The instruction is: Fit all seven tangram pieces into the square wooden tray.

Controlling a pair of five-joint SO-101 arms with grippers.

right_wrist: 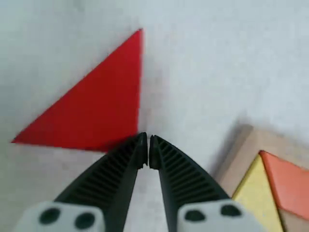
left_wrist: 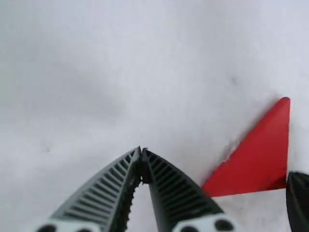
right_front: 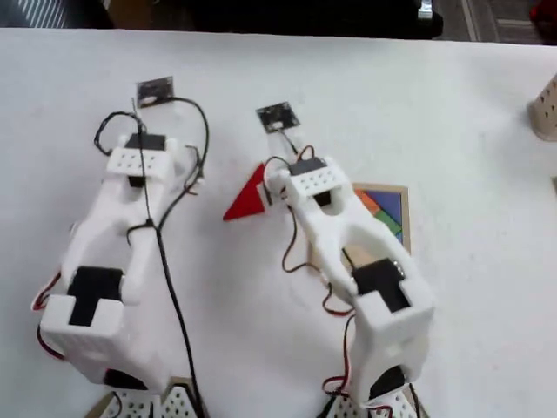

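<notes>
A red triangle (right_front: pixel 248 198) lies flat on the white table between the two arms. My right gripper (right_wrist: pixel 147 143) is shut, its tips right at the corner of the red triangle (right_wrist: pixel 96 108), with nothing held. The wooden tray (right_front: pixel 383 187) sits just right of it, partly under the right arm, with orange, blue and green pieces inside. A tray corner (right_wrist: pixel 245 140) with a yellow piece (right_wrist: pixel 256 193) and an orange piece (right_wrist: pixel 289 183) appears in the right wrist view. My left gripper (left_wrist: pixel 141 162) is shut over bare table, a little way from the red triangle (left_wrist: pixel 256 159).
Two small dark square tags (right_front: pixel 155 91) (right_front: pixel 277 116) are held up at the ends of the arms, with cables running to them. A perforated wooden object (right_front: pixel 544 109) stands at the right edge. The table's far edge runs along the top.
</notes>
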